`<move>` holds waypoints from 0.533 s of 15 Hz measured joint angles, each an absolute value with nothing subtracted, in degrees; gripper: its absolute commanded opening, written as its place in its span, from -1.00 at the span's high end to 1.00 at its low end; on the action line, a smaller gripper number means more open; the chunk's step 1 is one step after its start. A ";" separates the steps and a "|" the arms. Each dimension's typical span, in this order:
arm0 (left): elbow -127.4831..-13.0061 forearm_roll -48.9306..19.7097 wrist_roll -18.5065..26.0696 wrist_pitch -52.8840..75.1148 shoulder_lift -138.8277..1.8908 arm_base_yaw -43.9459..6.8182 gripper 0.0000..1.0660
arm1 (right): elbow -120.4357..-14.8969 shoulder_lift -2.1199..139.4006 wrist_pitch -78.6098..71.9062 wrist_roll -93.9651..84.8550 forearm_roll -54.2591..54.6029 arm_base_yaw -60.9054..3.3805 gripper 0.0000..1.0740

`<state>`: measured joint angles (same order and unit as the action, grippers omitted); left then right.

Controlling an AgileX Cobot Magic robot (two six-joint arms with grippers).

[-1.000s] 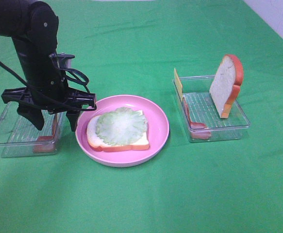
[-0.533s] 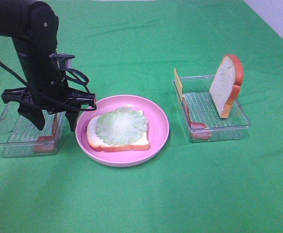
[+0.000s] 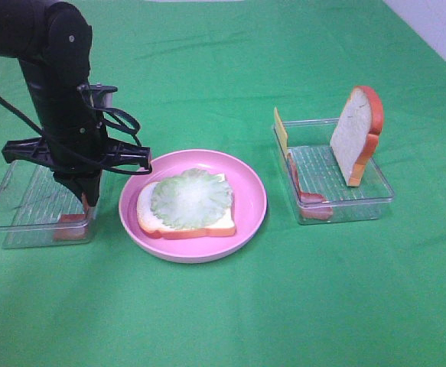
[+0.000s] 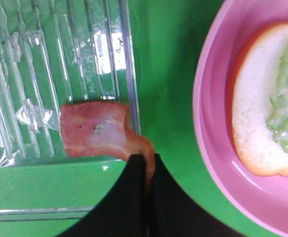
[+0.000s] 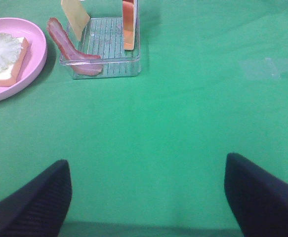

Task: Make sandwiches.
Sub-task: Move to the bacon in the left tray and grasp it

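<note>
- Your left jaws are pressed fully together. They pinch one end of a bacon strip (image 4: 95,131), with only the strip's edge showing between the fingers.
- The rest of that bacon strip lies flat on the ribbed floor of the left tray (image 3: 16,210), in a corner on the side towards the pink plate (image 3: 249,183). Its gripped end curls up at the tray wall.
- Your left arm (image 3: 54,84) stands upright over that same tray, just beside the plate.
- On the plate, one bread slice (image 3: 150,218) lies flat. A lettuce leaf (image 3: 190,197) rests on top and covers most of it.
- The right tray (image 3: 372,200) sits on the green counter (image 3: 223,306), apart from the plate on its other side.
- In the right tray, a second bread slice (image 3: 354,138) stands on edge, slightly tilted. A cheese slice (image 3: 281,131) stands at a far corner, and a second bacon strip (image 3: 305,195) lies along the plate-side wall.
- Your right jaws stand wide apart and grip nothing. Only bare counter shows between them in the right wrist view, with the right tray well ahead. They are out of the high view.
</note>
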<state>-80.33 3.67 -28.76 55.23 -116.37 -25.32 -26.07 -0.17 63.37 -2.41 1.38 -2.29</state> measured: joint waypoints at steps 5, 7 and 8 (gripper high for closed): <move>-80.33 3.67 -28.76 55.35 -116.37 -25.32 1.00 | -26.07 -0.17 63.37 -2.41 1.38 -2.29 -0.52; -80.33 3.67 -28.76 56.15 -116.37 -25.32 1.00 | -26.07 -0.17 63.37 -2.41 1.38 -2.29 -0.52; -80.62 3.67 -28.76 57.47 -116.37 -25.32 1.00 | -26.07 -0.17 63.37 -2.41 1.38 -2.29 -0.52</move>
<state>-80.62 3.67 -28.76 57.47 -116.37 -25.32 -26.07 -0.17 63.37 -2.41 1.38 -2.29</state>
